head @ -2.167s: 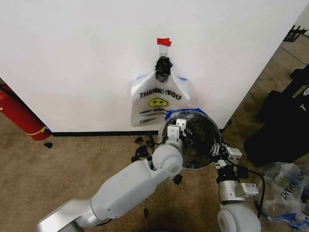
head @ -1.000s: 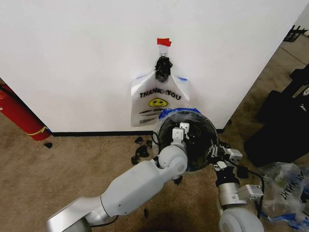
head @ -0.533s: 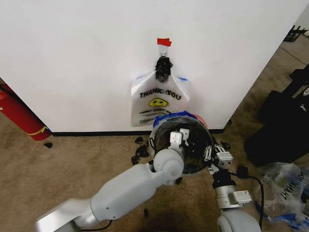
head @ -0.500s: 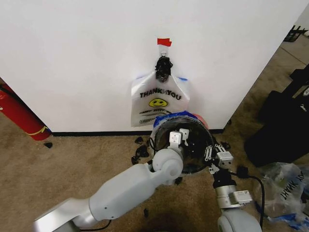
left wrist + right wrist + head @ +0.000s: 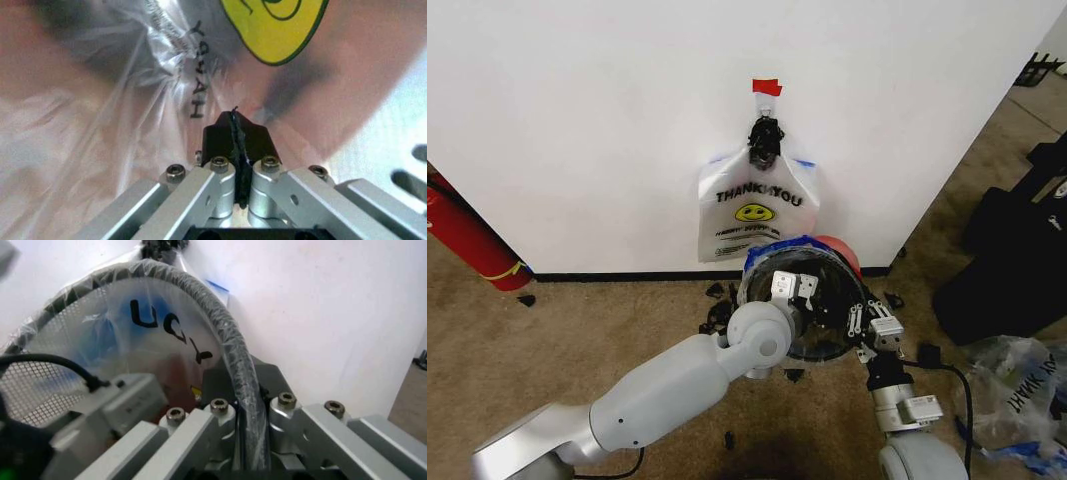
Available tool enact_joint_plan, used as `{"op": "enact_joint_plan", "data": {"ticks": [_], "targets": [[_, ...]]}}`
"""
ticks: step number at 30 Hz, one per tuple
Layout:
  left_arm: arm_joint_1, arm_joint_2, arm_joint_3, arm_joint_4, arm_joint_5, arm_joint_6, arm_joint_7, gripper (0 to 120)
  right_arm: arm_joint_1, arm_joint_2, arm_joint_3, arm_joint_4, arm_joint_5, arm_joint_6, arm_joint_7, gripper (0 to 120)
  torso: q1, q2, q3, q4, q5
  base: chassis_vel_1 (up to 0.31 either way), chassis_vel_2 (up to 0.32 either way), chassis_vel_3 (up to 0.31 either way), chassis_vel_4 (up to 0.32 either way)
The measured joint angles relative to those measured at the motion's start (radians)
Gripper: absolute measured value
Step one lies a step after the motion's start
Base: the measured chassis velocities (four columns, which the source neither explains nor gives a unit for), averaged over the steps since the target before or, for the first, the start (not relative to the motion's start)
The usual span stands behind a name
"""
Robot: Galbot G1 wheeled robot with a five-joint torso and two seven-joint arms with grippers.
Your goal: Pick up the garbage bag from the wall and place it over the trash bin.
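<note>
- Head view: a white garbage bag (image 5: 757,214) with "THANK YOU" and a yellow smiley hangs on the wall (image 5: 587,120), bunched at a dark clip (image 5: 765,141) just under a scrap of red tape (image 5: 766,87).
- Directly below it, the trash bin (image 5: 837,262) is tipped so its mouth faces the camera and its red base points toward the wall. Inside is dark mesh with a thin plastic film and a blue strip along the upper rim; I can't make out any other contents.
- The left gripper (image 5: 788,288) reaches into the bin's mouth. In the left wrist view its fingers are pressed together with nothing between them, with smiley-printed film right in front of it.
- The right gripper (image 5: 864,325) sits at the bin's near right rim. In the right wrist view its fingers are clamped on the film-covered wire rim.
- The hanging bag looks untouched on the wall, but another bag has already been picked up and is over the bin.
- Risk: the film is thin and could tear or slip if the two grippers pull apart.
- Risk: the bin is tilted and held by its rim; if the hold slips, it could roll across the carpet (image 5: 547,340).
- Small black scraps (image 5: 719,312) lie on the floor beside the bin.
</note>
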Motion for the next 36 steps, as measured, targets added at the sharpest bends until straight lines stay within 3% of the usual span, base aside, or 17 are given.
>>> {"op": "enact_joint_plan", "data": {"ticks": [14, 24, 36], "targets": [[-0.029, -0.034, 0.053, 0.048, 0.010, 0.013, 0.017, 0, -0.010, -0.005, -0.011, 0.017, 0.012, 0.000, -0.004, 0, 0.000, 0.000, 0.000, 0.0000, 0.0001, 0.000, 0.000, 0.000, 0.000], [-0.032, -0.072, 0.055, 0.097, 0.049, -0.057, 0.044, 0, -0.020, -0.001, -0.020, 0.018, 0.013, -0.003, -0.008, 0, 0.000, 0.000, 0.000, 0.0001, 0.0001, 0.000, 0.000, 0.000, 0.000], [-0.023, -0.084, 0.055, 0.138, 0.095, -0.083, 0.049, 0, -0.015, 0.000, -0.023, 0.020, 0.035, -0.007, -0.008, 0, 0.000, 0.000, 0.000, 0.0001, 0.0000, 0.000, 0.000, 0.000, 0.000]]}}
